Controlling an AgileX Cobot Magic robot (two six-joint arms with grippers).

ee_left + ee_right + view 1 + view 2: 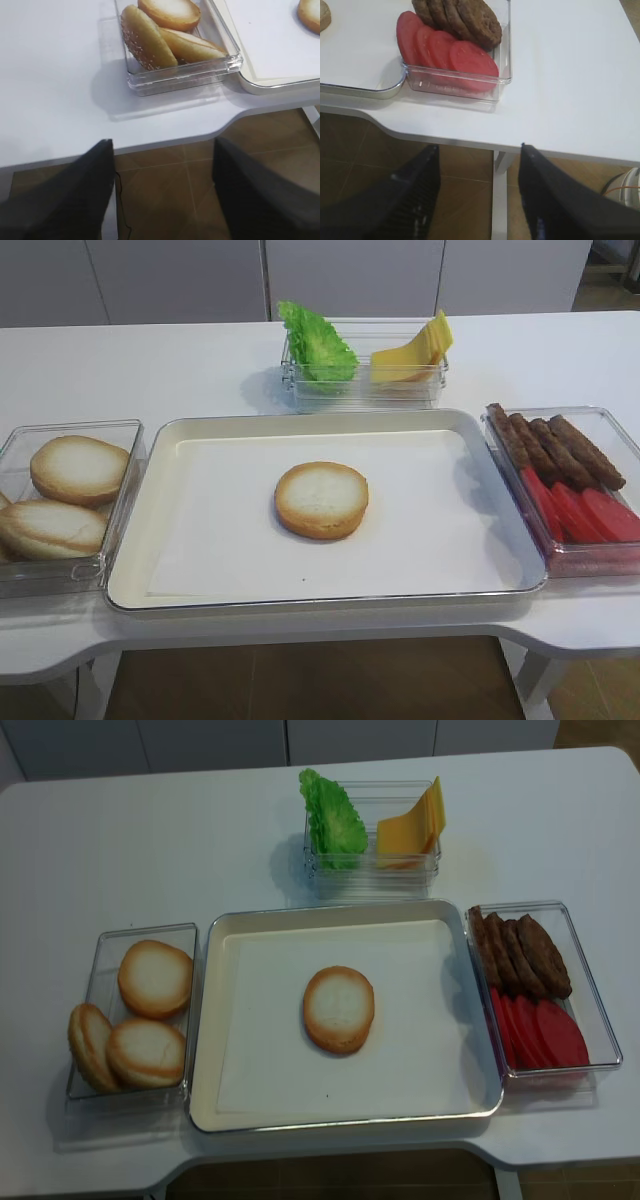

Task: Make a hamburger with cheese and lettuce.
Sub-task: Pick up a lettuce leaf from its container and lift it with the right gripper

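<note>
Kitchen: white cabinets, food trays

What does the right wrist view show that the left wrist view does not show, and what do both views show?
Only the right wrist view shows the clear plastic container holding red round slices and dark brown patties, plus the right gripper with jaws apart. Only the left wrist view shows the clear plastic container of golden-brown bun halves, plus the left gripper, also with jaws apart. Both show the cream rectangular tray on the white table, and an edge of the round pale-faced bun half on it.
</note>
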